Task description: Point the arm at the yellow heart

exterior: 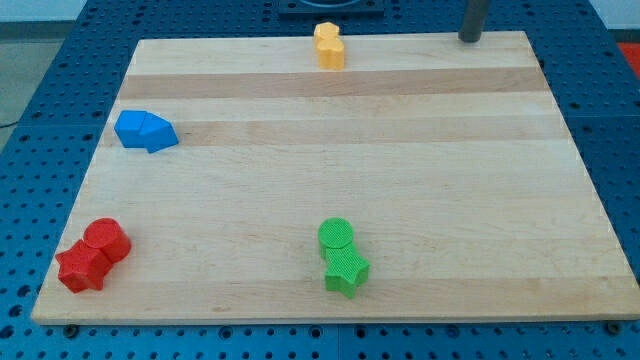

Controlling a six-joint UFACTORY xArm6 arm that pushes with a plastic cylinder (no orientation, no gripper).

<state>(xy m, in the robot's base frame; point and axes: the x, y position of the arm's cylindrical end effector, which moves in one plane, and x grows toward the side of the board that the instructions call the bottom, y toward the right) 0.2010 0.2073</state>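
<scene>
Two yellow blocks stand touching at the view's top centre, one just above the other. I cannot make out which of them is the heart. My tip rests at the board's top edge, towards the view's top right. It is well to the right of the yellow blocks and touches no block.
Two blue blocks sit together at the left. A red cylinder and a red star touch at the bottom left. A green cylinder and a green star touch at the bottom centre. The wooden board lies on a blue perforated table.
</scene>
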